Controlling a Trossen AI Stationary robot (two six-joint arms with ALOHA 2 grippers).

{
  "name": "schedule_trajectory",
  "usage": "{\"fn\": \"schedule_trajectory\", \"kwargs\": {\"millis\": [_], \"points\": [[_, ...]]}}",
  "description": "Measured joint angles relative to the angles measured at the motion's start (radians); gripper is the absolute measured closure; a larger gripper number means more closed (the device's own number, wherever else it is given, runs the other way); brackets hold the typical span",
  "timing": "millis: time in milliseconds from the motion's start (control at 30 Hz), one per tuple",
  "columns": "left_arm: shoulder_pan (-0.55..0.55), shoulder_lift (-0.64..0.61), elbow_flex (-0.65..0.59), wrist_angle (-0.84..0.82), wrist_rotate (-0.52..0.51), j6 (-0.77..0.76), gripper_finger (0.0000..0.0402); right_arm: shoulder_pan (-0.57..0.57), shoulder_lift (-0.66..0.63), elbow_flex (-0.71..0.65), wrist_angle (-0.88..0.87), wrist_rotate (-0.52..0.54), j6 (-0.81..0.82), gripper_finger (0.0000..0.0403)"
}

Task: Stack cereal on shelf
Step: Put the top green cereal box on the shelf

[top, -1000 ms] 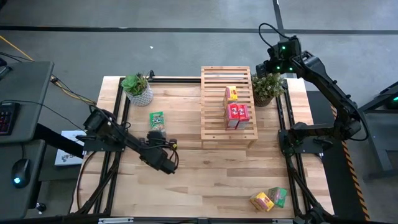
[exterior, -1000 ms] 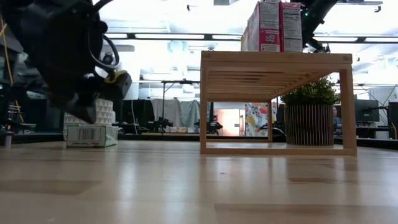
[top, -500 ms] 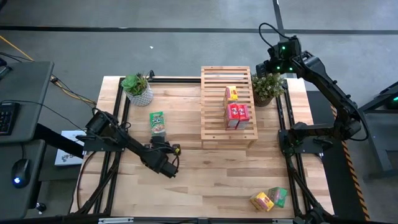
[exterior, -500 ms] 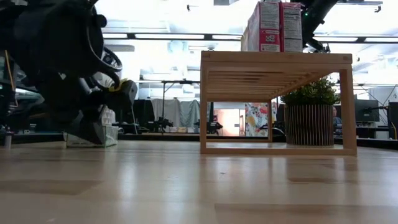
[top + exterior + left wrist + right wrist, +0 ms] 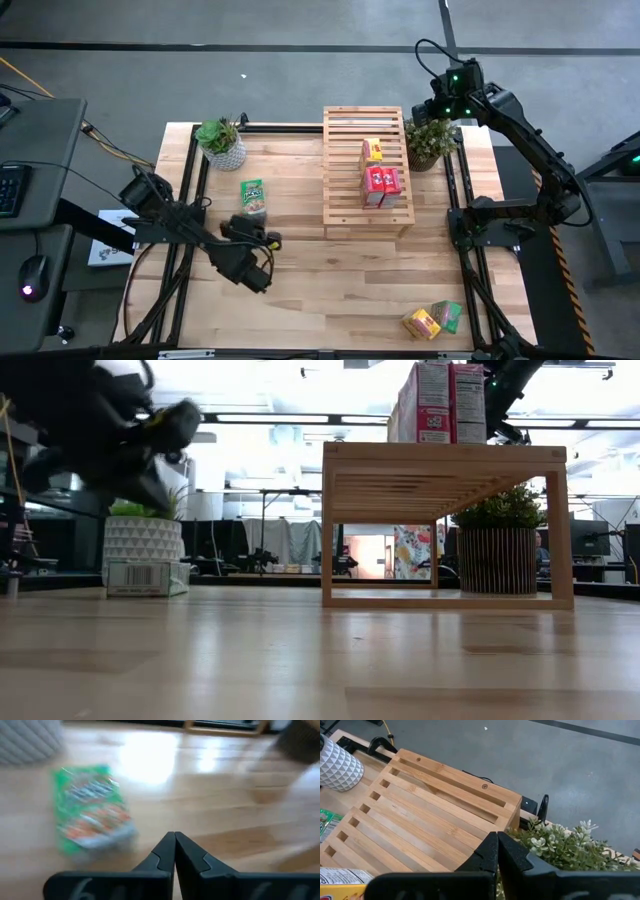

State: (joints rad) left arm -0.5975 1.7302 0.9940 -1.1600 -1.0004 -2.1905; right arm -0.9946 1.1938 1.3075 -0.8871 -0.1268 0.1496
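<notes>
Cereal, left to right: a green box lies flat on the table near the white-potted plant; my left gripper hangs beside it, fingers clenched on nothing. If I drop like that I'd likely just shove the flat box toward the pot, so the fingers need to part first. The shelf mid-table carries one yellow box and two red boxes standing; a careless placement could topple them. My right gripper waits above the far plant, closed and empty. The yellow and green pair sits at the near right edge and could get knocked off.
</notes>
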Motion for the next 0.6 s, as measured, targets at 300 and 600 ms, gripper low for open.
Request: {"fn": "schedule_trajectory", "kwargs": {"millis": [300, 600], "points": [[0.071, 0.007, -0.128, 0.099, -0.022, 0.001, 0.0402, 0.0, 0.0, 0.0, -0.001, 0.0, 0.007, 0.0403], [0.063, 0.016, -0.164, 0.209, 0.086, 0.034, 0.0402, 0.0, 0.0, 0.0, -0.003, 0.0, 0.027, 0.0403]]}}
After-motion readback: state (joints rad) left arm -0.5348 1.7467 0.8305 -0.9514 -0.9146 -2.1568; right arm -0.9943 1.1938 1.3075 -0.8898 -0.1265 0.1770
